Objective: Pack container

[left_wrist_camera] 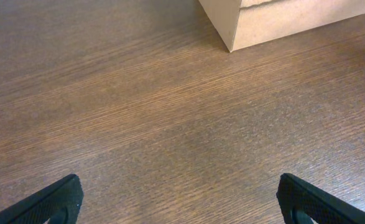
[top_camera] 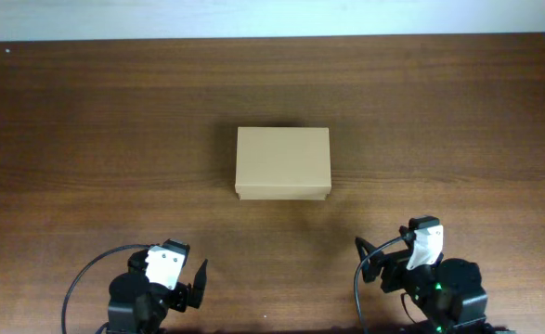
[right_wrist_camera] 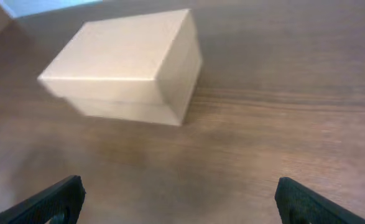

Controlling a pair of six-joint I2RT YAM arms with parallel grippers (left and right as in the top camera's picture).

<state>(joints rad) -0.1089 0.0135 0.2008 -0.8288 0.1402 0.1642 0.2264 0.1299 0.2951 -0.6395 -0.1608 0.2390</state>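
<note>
The container [top_camera: 282, 163] is a plain brown cardboard box in the middle of the wooden table, with its lid flap down. In the left wrist view a lower corner of the container [left_wrist_camera: 281, 18] shows at the top right. The right wrist view has the whole container [right_wrist_camera: 126, 62] at the upper left, slightly blurred. My left gripper [top_camera: 172, 278] sits near the table's front edge, left of the box and well short of it. It is open, its fingertips [left_wrist_camera: 61, 200] far apart over bare wood. My right gripper [top_camera: 395, 258] is at the front right, also open and empty, with black fingertips [right_wrist_camera: 297, 200].
The dark wooden table [top_camera: 86, 139] stretches all round the box. A pale wall strip [top_camera: 272, 17] runs along the table's far edge. Black cables [top_camera: 86, 278] loop beside each arm base at the front.
</note>
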